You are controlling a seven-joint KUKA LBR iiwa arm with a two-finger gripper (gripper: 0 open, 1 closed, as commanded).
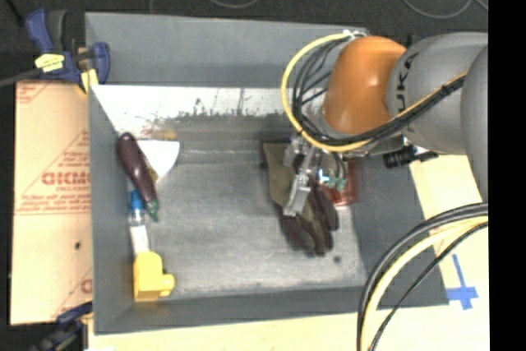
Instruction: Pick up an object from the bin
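Gripper (302,187) sits right over the dark glove (312,228) at the right side of the bin (230,218); can't tell if it's open or clamped. The dark glove's long axis runs far-to-near, mostly nearward of the gripper. Screwdriver (136,164) and yellow block (152,277) lie close together, left.

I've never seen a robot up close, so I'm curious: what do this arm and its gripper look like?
The arm is a thick, rounded grey tube with dark lettering on its side, partly hidden. Its wrist wears a smooth orange dome cover, ringed by looping yellow and black cables. At its end is a small silvery metal gripper.
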